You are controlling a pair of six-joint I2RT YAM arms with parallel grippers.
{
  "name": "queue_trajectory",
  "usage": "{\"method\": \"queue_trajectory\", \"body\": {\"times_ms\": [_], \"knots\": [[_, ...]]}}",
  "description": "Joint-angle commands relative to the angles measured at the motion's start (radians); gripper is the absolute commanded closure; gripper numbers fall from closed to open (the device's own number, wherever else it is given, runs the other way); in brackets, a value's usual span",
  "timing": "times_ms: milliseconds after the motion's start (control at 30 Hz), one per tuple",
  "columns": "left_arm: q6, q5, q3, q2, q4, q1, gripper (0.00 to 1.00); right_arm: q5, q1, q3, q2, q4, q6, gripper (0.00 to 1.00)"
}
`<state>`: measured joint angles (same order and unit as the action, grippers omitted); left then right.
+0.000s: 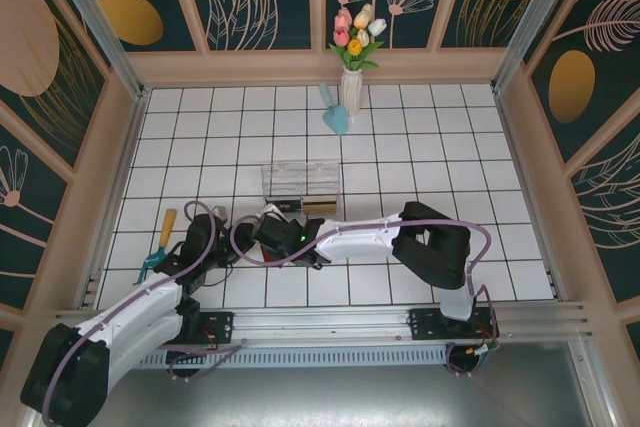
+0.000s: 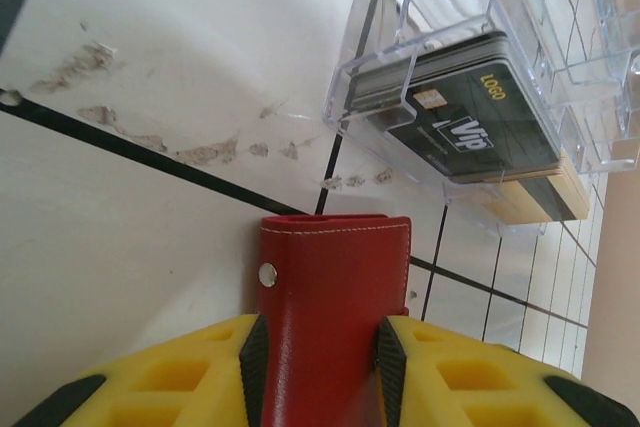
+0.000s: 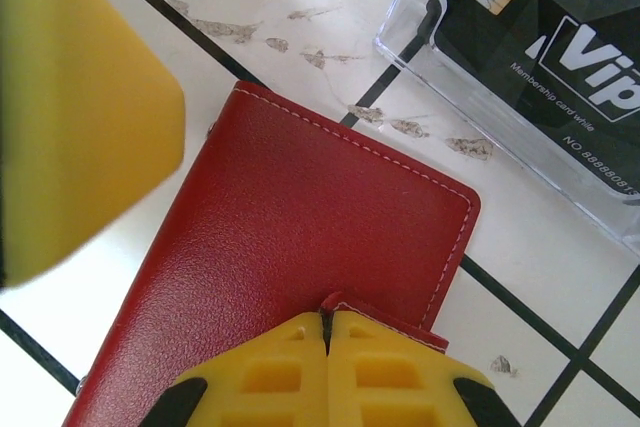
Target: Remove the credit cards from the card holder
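Left hand [image 2: 322, 339] closing and right hand [image 3: 328, 323] tight on red card holder [image 3: 320, 217], clear card box [image 1: 300, 171] just beyond

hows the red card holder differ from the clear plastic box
The red stitched card holder is opaque and folded shut, hiding any cards; the clear plastic box is see-through, showing a black Vip card. The card holder is pinched by the right gripper; the box stands free. Both are rectangular.
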<state>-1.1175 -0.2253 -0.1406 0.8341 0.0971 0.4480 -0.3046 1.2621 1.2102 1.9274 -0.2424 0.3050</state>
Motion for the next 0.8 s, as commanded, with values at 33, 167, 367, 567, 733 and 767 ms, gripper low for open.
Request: {"method": "queue_trajectory", "body": {"times_ms": [33,167,367,567,733,767], "knots": [[-0.017,-0.003,-0.023,0.036,0.062,0.033,0.64,0.062,-0.006,-0.003,-0.001,-0.008,0.022,1.0],[-0.027,0.016,-0.016,0.065,0.081,0.052,0.67,0.08,-0.013,-0.013,-0.003,0.004,0.033,1.0],[-0.06,0.035,0.017,0.123,0.126,0.054,0.77,0.111,-0.02,-0.042,-0.021,0.037,0.057,1.0],[-0.053,0.066,0.007,0.202,0.104,0.053,0.9,0.139,-0.033,-0.076,-0.054,0.068,0.081,1.0],[-0.047,0.1,-0.003,0.282,0.08,0.052,0.96,0.159,-0.049,-0.132,-0.106,0.109,0.114,1.0],[-0.04,0.106,-0.011,0.3,0.07,0.053,0.99,0.158,-0.054,-0.146,-0.12,0.114,0.12,1.0]]}}
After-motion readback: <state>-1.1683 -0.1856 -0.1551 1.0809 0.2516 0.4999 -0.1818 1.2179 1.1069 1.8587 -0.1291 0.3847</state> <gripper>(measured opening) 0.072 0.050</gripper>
